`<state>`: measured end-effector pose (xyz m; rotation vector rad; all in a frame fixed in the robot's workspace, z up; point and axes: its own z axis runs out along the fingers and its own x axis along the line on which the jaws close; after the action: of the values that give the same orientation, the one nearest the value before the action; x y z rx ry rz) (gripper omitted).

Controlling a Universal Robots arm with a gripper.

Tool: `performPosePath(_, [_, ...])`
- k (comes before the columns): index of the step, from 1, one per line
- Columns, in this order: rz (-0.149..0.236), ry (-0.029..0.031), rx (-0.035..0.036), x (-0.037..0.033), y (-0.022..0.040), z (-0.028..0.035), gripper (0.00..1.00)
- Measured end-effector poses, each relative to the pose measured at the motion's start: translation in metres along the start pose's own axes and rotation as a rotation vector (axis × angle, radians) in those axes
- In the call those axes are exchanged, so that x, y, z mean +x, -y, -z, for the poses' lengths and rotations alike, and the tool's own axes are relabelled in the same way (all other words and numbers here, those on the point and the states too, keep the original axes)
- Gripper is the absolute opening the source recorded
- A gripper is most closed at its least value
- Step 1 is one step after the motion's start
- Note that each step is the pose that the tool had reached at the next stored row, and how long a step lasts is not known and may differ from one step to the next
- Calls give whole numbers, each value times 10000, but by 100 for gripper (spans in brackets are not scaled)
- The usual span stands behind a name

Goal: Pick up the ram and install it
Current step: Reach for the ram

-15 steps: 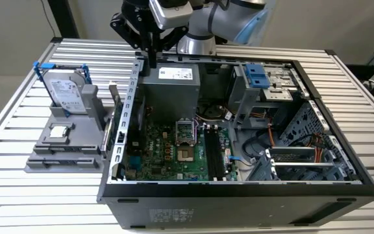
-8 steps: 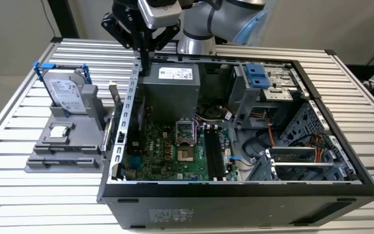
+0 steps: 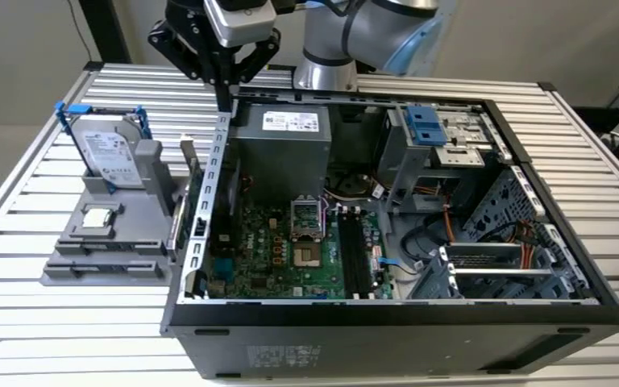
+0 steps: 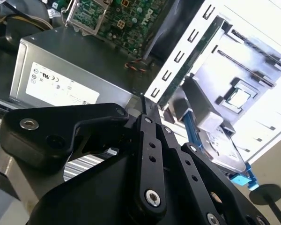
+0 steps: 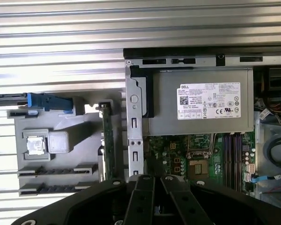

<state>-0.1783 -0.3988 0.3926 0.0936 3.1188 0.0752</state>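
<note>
Hard drive with blue rails stands at the exterior view's left in the gray holder on the counter. The ram stands on edge in the low slots at the holder's front. Over the case wall's rear end hangs the pincer, closed and empty, with the power supply beyond.

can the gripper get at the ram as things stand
Probably yes. The ram stands on edge in the gray holder, top edge bare, and the gripper hangs higher up near the case's corner. The ram has open room around it.
</note>
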Motion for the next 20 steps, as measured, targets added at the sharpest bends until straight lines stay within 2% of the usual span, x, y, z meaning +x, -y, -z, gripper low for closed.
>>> performPosePath(20, [54,-3,-1,401,24,9,0])
